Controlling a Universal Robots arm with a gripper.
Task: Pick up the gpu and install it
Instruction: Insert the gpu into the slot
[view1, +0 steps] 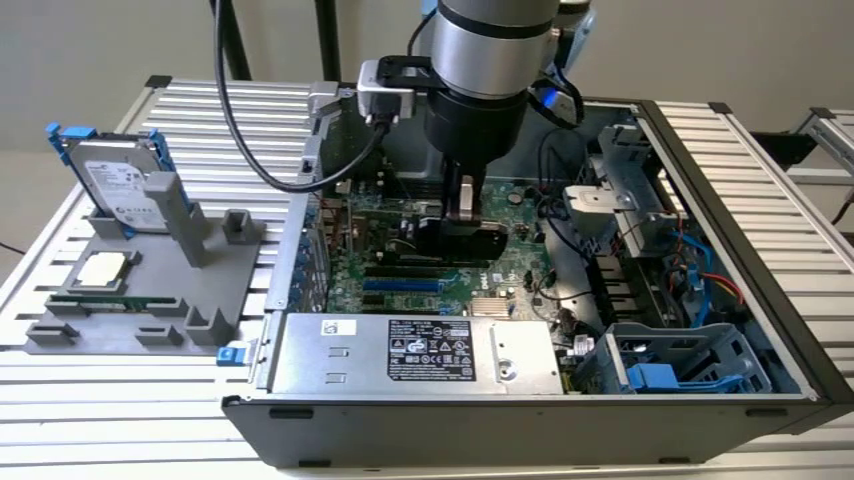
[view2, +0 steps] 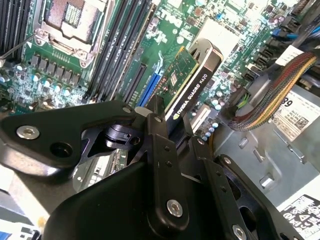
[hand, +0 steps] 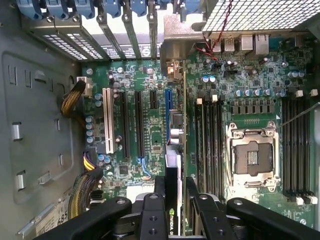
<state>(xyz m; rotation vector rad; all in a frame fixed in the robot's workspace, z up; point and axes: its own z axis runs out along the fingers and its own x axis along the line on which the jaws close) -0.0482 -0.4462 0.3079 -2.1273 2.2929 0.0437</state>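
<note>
1. A slatted table (view1: 120, 400) carries the open case (view1: 534, 420).
2. My tool (view2: 172, 117) is clenched on the gpu (view2: 192, 82), held edge-down over the motherboard (hand: 150, 135).
3. I judge its long axis parallel with the slots (hand: 137, 122), bracket toward the rear openings.

One robot arm (view1: 487, 80) carries one black pincer (view2: 172, 125), and it holds one thin green-and-black gpu card (view2: 192, 80). One open dark computer case (view1: 747, 250) contains one green motherboard (hand: 240, 80) and one silver boxy power supply (view1: 414, 352). One grey plastic holder tray (view1: 200, 300) carries one silver hard drive with blue rails (view1: 118, 180), one square silver processor chip (view1: 104, 270) and one narrow green memory stick (view1: 114, 300). One ribbed metal table (view1: 107, 400) bears them all.
</note>
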